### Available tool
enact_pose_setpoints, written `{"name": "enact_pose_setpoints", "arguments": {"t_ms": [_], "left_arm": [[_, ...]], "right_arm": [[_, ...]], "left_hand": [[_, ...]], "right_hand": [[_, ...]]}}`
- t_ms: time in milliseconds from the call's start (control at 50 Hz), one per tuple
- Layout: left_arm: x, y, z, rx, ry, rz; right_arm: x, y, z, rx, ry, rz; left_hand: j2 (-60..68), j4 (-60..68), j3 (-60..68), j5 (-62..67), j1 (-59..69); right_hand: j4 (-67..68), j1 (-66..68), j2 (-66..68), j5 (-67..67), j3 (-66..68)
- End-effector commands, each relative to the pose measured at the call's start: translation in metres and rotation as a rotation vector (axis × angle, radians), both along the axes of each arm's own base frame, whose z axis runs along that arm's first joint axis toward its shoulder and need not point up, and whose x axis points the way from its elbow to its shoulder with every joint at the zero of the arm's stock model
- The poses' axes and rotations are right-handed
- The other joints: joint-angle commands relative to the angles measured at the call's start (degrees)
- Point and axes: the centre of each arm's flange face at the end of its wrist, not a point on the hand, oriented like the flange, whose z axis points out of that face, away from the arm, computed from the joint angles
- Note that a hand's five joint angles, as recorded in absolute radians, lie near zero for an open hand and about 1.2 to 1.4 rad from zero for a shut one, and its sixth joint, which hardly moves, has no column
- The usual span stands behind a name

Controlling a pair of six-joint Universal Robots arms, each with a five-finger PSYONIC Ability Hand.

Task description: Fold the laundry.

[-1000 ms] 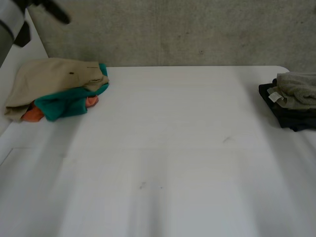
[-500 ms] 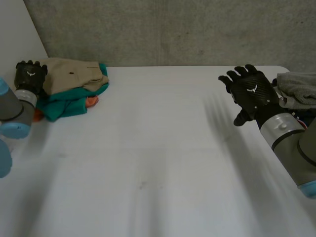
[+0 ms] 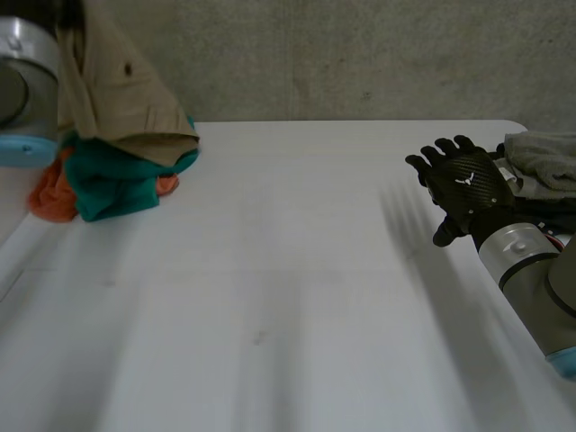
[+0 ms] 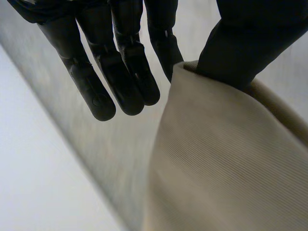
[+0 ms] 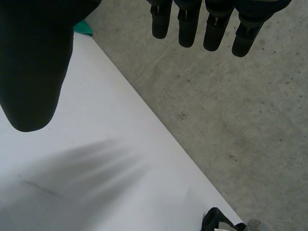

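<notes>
A beige garment (image 3: 121, 85) hangs lifted off the laundry pile at the table's far left, its lower edge still draped over a teal garment (image 3: 108, 184) and an orange one (image 3: 52, 196). In the left wrist view my left hand (image 4: 120, 62) pinches the beige garment (image 4: 226, 159) between thumb and a finger, the other fingers straight. My left arm (image 3: 22, 90) rises beside the pile. My right hand (image 3: 463, 184) hovers above the table's right side, open and empty, fingers spread. Its wrist view shows straight fingers (image 5: 187, 29) and the thumb held apart.
A folded stack (image 3: 540, 175) of grey and dark clothes lies at the table's right edge, just behind my right hand; its dark corner (image 5: 216, 224) appears in the right wrist view. The white table (image 3: 288, 270) meets a grey concrete wall at the back.
My left hand reached the pile, closed on the beige garment and lifted it upward. My right hand came down into view.
</notes>
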Motion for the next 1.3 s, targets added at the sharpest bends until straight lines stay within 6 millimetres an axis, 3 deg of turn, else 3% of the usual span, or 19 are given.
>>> {"name": "enact_pose_setpoints", "arguments": {"t_ms": [20, 80, 140, 200, 220, 280, 300, 380, 420, 440, 480, 540, 620, 760, 960, 1140, 1240, 1300], "left_arm": [[-0.058, 0.113, 0.048, 0.009, 0.138, -0.364], [-0.081, 0.162, 0.047, 0.044, 0.141, -0.508], [-0.091, 0.18, 0.031, 0.1, 0.121, -0.561], [-0.097, 0.18, -0.008, 0.212, 0.088, -0.556], [-0.101, 0.177, -0.033, 0.278, 0.052, -0.545], [-0.111, 0.177, -0.075, 0.394, -0.029, -0.525], [-0.118, 0.181, -0.104, 0.471, -0.097, -0.515], [-0.131, 0.201, -0.159, 0.637, -0.262, -0.489], [-0.132, 0.208, -0.171, 0.685, -0.306, -0.481], [-0.132, 0.214, -0.178, 0.722, -0.335, -0.477], [-0.131, 0.218, -0.179, 0.746, -0.346, -0.474], [-0.129, 0.223, -0.171, 0.75, -0.345, -0.463], [-0.115, 0.226, -0.137, 0.684, -0.294, -0.398], [-0.082, 0.245, -0.112, 0.705, -0.124, -0.301], [-0.042, 0.272, -0.148, 0.936, 0.118, -0.28], [-0.035, 0.274, -0.172, 1.063, 0.158, -0.29], [-0.039, 0.267, -0.197, 1.163, 0.143, -0.301], [-0.043, 0.261, -0.205, 1.183, 0.138, -0.291]], "right_arm": [[-0.002, 0.002, 0.006, -0.016, -0.006, -0.011], [-0.009, -0.001, 0.011, -0.027, -0.013, -0.045], [-0.015, -0.005, 0.015, -0.035, -0.022, -0.08], [-0.018, -0.005, 0.017, -0.038, -0.026, -0.096], [-0.019, -0.005, 0.018, -0.034, -0.027, -0.107], [-0.022, -0.005, 0.018, -0.017, -0.033, -0.13], [-0.023, -0.005, 0.019, 0.0, -0.041, -0.147], [-0.027, -0.003, 0.022, 0.058, -0.063, -0.192], [-0.028, -0.001, 0.024, 0.107, -0.079, -0.201], [-0.028, 0.001, 0.024, 0.126, -0.083, -0.203], [-0.027, 0.004, 0.023, 0.166, -0.089, -0.203], [-0.027, 0.012, 0.027, 0.233, -0.11, -0.207], [-0.027, 0.023, 0.032, 0.312, -0.17, -0.213], [-0.019, 0.048, 0.034, 0.482, -0.306, -0.198], [0.015, 0.102, 0.008, 0.682, -0.283, -0.024], [0.028, 0.127, -0.009, 0.753, -0.243, 0.036], [0.038, 0.134, -0.037, 0.802, -0.185, 0.056], [0.042, 0.132, -0.045, 0.792, -0.181, 0.059]], "left_hand": [[11.5, 11.2, 11.9, 15.4, 14.3], [11.5, 11.2, 11.9, 15.4, 14.3], [11.5, 11.2, 11.9, 15.4, 14.3], [11.5, 11.2, 11.9, 15.4, 14.3], [11.5, 11.2, 11.9, 15.4, 14.3], [11.5, 11.2, 11.9, 15.4, 14.3], [11.5, 11.2, 11.9, 15.4, 14.3], [11.5, 11.2, 11.9, 15.4, 14.3], [-6.0, -6.3, -5.7, -2.1, -3.2], [-29.0, -29.2, -28.6, -25.1, -26.1], [-42.8, -43.0, -42.4, -38.9, -39.9], [-53.7, -54.0, -53.4, -49.8, -50.9], [-55.6, -55.8, -55.2, -51.7, -52.8], [-57.1, -57.4, -56.8, -53.2, -54.3], [-54.9, -55.2, -54.6, -51.1, -52.1], [-55.6, -55.8, -55.2, -51.7, -52.8], [-55.1, -55.3, -54.7, -51.2, -52.3], [-35.8, -36.1, -35.5, -32.0, -33.0]], "right_hand": [[-2.3, -2.9, -2.2, -2.8, -2.1], [-2.3, -2.9, -2.2, -2.8, -2.1], [-2.3, -2.9, -2.2, -2.8, -2.1], [-2.3, -2.9, -2.2, -2.8, -2.1], [-2.3, -2.9, -2.2, -2.8, -2.1], [-2.3, -2.9, -2.2, -2.8, -2.1], [-2.3, -2.9, -2.2, -2.8, -2.1], [-2.3, -2.9, -2.2, -2.8, -2.1], [-2.3, -2.9, -2.2, -2.8, -2.1], [-2.3, -2.9, -2.2, -2.8, -2.1], [-2.3, -2.9, -2.2, -2.8, -2.1], [-2.3, -2.9, -2.2, -2.8, -2.1], [-2.3, -2.9, -2.2, -2.8, -2.1], [-2.3, -2.9, -2.2, -2.8, -2.1], [-2.3, -2.9, -2.2, -2.8, -2.1], [-2.2, -2.9, -2.2, -2.7, -2.0], [10.9, 10.2, 10.9, 10.3, 11.1], [30.2, 29.5, 30.2, 29.7, 30.4]]}}
